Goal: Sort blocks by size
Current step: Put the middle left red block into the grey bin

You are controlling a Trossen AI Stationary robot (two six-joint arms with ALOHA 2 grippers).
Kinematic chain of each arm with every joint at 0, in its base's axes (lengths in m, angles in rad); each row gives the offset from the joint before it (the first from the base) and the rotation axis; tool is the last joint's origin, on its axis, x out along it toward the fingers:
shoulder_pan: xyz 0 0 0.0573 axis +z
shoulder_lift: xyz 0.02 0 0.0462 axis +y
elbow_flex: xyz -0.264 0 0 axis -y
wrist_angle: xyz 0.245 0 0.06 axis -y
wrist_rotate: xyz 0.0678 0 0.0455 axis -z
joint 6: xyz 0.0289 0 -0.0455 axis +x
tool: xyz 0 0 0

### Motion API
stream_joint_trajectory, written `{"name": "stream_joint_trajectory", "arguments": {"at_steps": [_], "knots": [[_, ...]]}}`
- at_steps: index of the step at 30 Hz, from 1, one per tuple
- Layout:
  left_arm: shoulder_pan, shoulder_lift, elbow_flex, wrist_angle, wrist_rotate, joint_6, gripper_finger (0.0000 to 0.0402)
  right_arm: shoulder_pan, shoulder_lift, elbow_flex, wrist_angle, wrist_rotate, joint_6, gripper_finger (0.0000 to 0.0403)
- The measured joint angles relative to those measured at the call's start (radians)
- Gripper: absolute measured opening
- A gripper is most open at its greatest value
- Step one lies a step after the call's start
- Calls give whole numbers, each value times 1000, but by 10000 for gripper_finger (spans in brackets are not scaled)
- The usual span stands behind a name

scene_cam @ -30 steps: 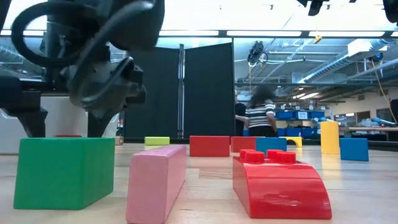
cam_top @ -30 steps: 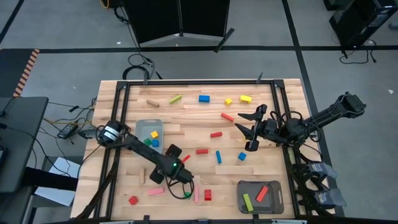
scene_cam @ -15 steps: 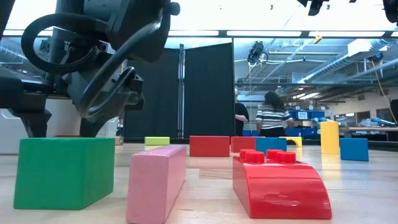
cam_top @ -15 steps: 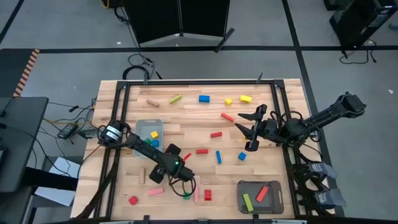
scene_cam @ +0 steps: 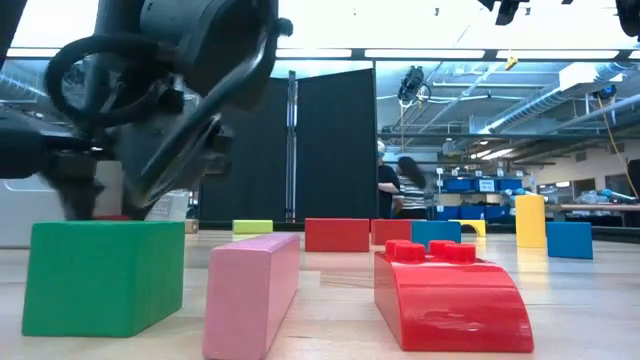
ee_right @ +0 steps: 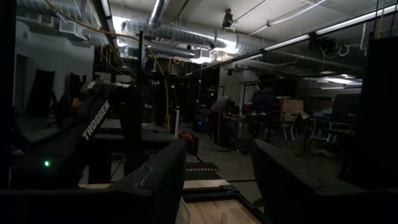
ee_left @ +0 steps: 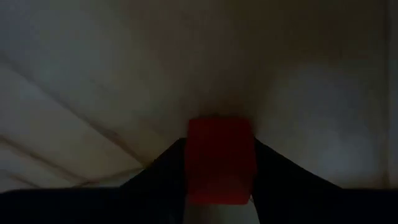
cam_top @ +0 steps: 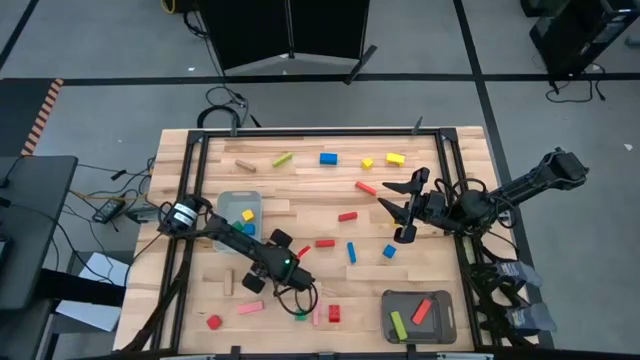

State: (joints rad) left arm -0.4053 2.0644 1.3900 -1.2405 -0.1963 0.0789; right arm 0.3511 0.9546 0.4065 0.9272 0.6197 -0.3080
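— From above, what's hard to see?
— The left gripper (cam_top: 296, 283); its arm covers the fingertips near the table's middle.
— Its wrist view?
— Clamped on a small red wooden cube (ee_left: 220, 160).
— The right gripper (cam_top: 403, 210)?
— Spread wide, raised above open tabletop.

We see lab or workshop hall: exposed ceiling ducts (ee_right: 186, 46) upper centre, black partition panels (scene_cam: 300, 150) mid-frame, blue storage bins (scene_cam: 480, 185) at right.
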Motion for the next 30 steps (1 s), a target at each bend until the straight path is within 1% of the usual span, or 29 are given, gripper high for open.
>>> {"name": "stream_joint_trajectory", "arguments": {"at_steps": [4, 6, 11, 14, 16, 18, 20, 24, 27, 30], "knots": [[2, -25, 45, 21, -75, 1, 138, 0, 0, 0, 0, 0, 0, 193], [8, -59, 53, 87, -86, 10, 138, 0, 0, 0, 0, 0, -1, 191], [35, -200, 57, 296, -91, 15, 138, 0, 0, 0, 0, 0, -2, 190], [53, -276, 57, 371, -107, 10, 138, 0, 0, 0, 0, 0, -1, 190], [61, -335, 41, 410, -140, 0, 138, 0, 0, 0, 0, 0, 0, 189], [67, -405, -9, 447, -161, -11, 138, 1, 0, 0, -1, 0, 1, 188], [73, -488, -87, 519, -163, -35, 138, 2, 0, 0, -1, 0, 1, 188], [93, -705, -313, 701, -172, -114, 138, 2, 0, 0, -6, 0, 1, 189], [119, -855, -483, 779, -228, -243, 138, 2, 6, 0, -6, 0, 2, 189], [152, -988, -602, 766, -319, -420, 138, -2, 15, 0, -8, 0, 2, 186]]}}
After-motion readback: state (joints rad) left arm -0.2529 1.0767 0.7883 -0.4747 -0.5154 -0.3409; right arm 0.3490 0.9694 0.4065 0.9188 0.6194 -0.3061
